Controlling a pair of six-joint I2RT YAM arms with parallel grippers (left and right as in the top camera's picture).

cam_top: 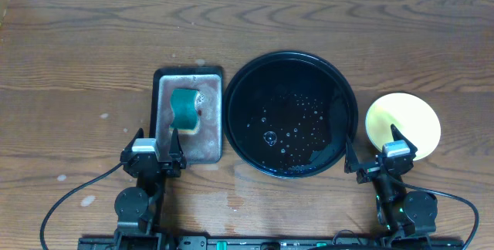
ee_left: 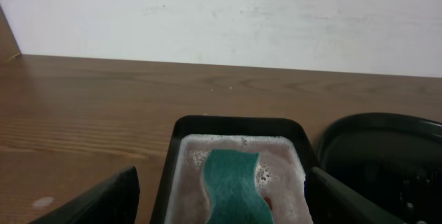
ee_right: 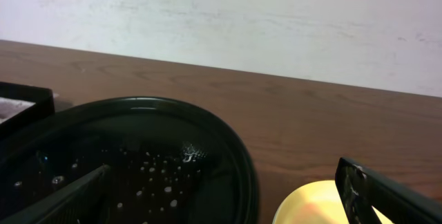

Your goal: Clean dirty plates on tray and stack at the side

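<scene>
The round black tray (cam_top: 234, 119) holds no plates, only water drops and foam; it also shows in the right wrist view (ee_right: 207, 124). A pale yellow plate (cam_top: 401, 117) lies on the table right of the tray, also seen low in the right wrist view (ee_right: 311, 207). No mint-blue plate is visible. My left gripper (cam_top: 158, 146) is open and empty at the near end of the grey tray. My right gripper (cam_top: 378, 156) is open and empty, between the black tray's near-right rim and the yellow plate.
A rectangular grey tray (cam_top: 210, 126) with soapy foam stands left of the black tray. A green sponge (cam_top: 184, 109) lies in it, also in the left wrist view (ee_left: 231, 182). Bare wood lies at the far side and far left.
</scene>
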